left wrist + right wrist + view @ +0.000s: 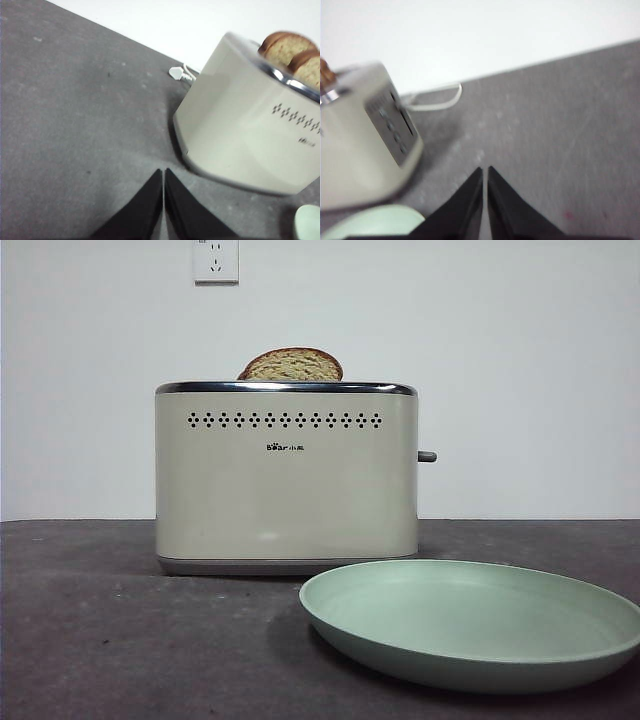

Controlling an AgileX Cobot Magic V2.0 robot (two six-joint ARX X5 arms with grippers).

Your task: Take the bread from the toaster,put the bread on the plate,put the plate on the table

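We read "Bear" in small dark letters on the face of the one toaster (pixel 286 480), under two rows of vent holes. Two slices stand in its slots in the left wrist view: the bread (pixel 284 47) and a second slice (pixel 307 68). One plate (pixel 470 623) lies on the table (pixel 120 640) at about 4 o'clock from the toaster. We see the left gripper (pixel 163 172) and right gripper (pixel 484 170) clenched, both empty, above bare tabletop.
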